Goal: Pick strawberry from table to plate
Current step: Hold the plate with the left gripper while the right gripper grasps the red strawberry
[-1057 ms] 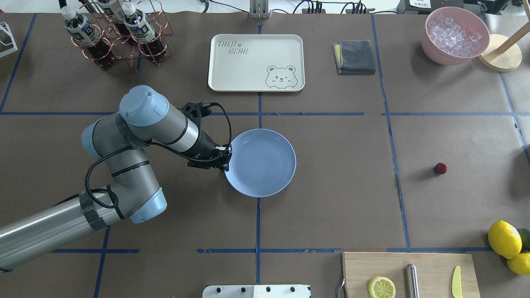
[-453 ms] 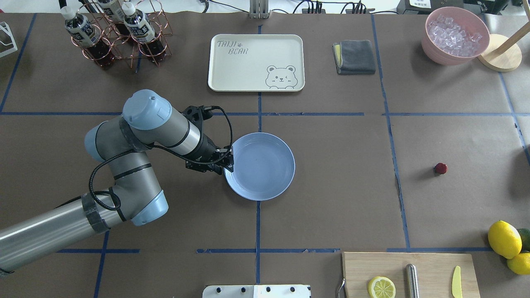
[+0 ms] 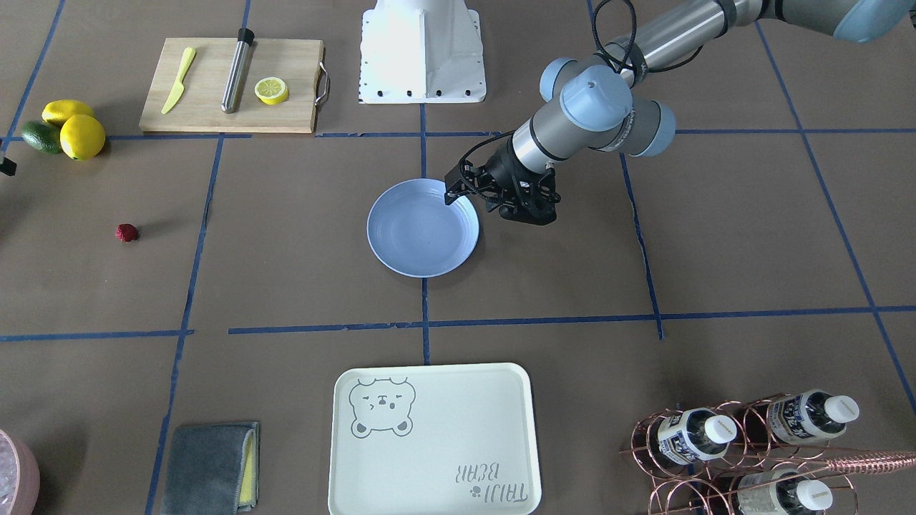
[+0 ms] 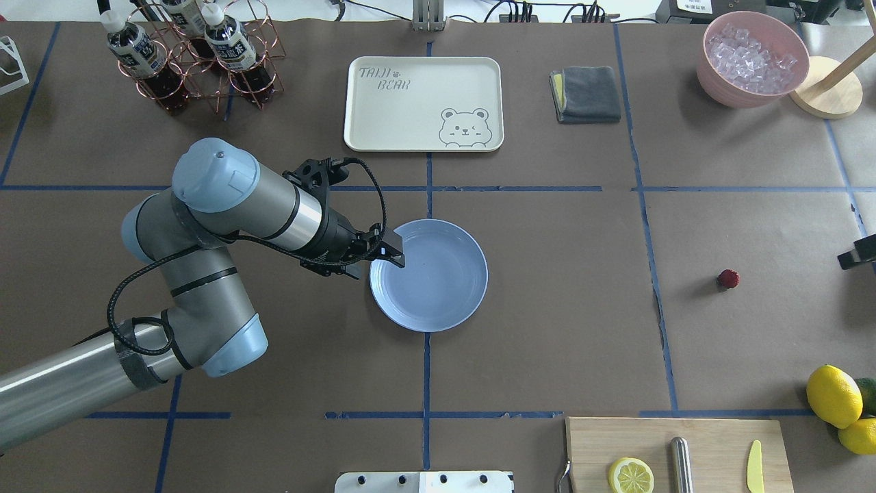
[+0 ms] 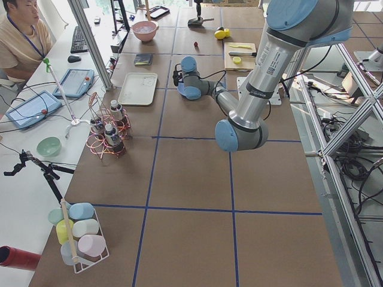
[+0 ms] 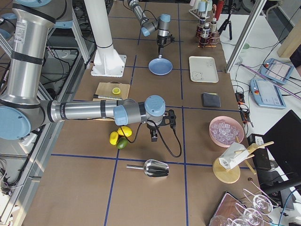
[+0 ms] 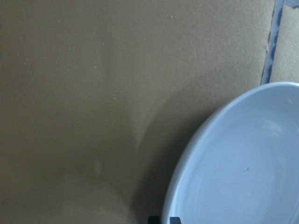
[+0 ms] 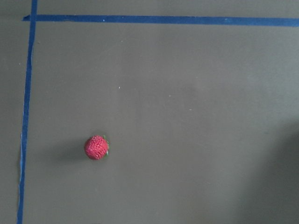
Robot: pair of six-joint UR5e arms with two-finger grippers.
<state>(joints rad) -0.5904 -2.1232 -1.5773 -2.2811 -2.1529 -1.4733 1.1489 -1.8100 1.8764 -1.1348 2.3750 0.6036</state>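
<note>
The strawberry (image 4: 728,278) (image 3: 127,232) is small and dark red, alone on the brown paper table (image 4: 561,287) at the right; the right wrist view shows it low on the left (image 8: 96,147). The light-blue plate (image 4: 472,301) (image 3: 401,266) (image 7: 233,163) lies flat and empty at the table's centre. My left gripper (image 4: 393,256) (image 3: 454,193) hovers just over the plate's left rim, open and holding nothing. Only a dark edge of my right gripper (image 4: 859,257) shows, to the right of the strawberry; I cannot tell whether it is open or shut.
A wooden cutting board (image 4: 712,438) with a lemon half, knife and steel rod sits front right, beside lemons (image 4: 833,395). At the back stand the bear tray (image 4: 383,116), a grey cloth (image 4: 588,94), a pink ice bowl (image 4: 715,72) and a bottle rack (image 4: 198,75).
The plate went down flat onto the table and stays there. My left gripper let go of its rim and rose over it. My right gripper's edge came in at the right.
</note>
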